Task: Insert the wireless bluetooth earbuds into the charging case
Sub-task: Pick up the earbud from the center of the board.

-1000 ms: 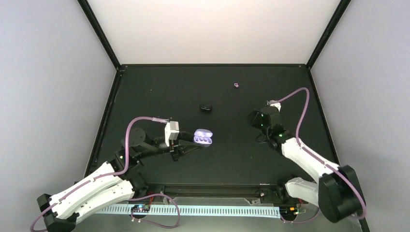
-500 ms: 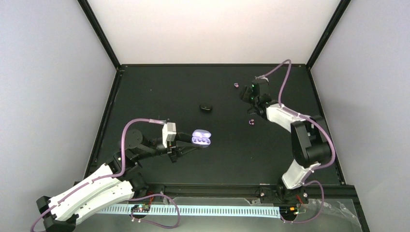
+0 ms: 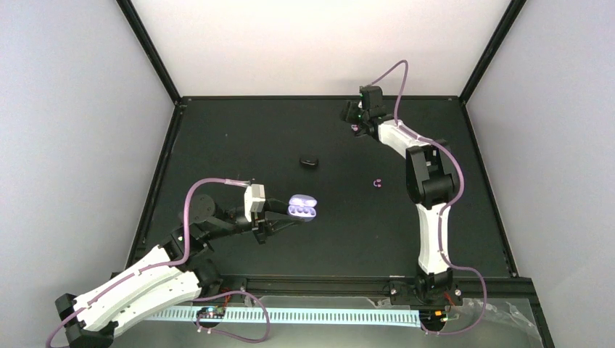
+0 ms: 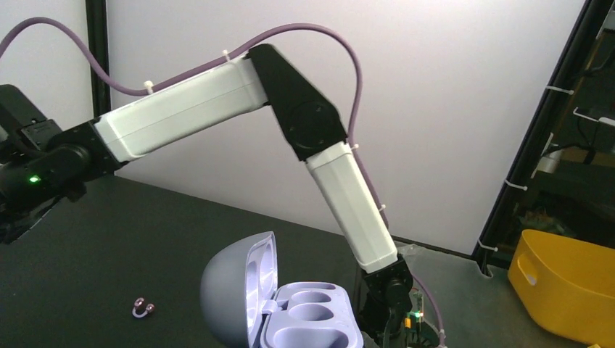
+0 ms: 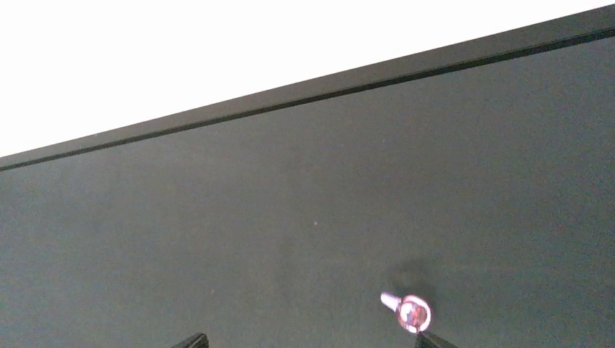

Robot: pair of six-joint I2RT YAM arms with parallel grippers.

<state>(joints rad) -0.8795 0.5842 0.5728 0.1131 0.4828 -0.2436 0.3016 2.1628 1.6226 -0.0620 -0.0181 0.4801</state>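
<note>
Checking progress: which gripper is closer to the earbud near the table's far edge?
Right. The right gripper is right at that earbud; the left gripper is far off, mid-table, holding the charging case.

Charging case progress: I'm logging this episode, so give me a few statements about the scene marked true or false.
The open oval charging case, dark grey shell and lavender inside, has both sockets empty. True.
The left end effector holds that case. True.
The right end effector grips a tiny glossy purple earbud. False: its jaws stand open; the earbud lies on the black table.
The two earbuds touch each other. False: the second earbud lies apart, mid-table.
</note>
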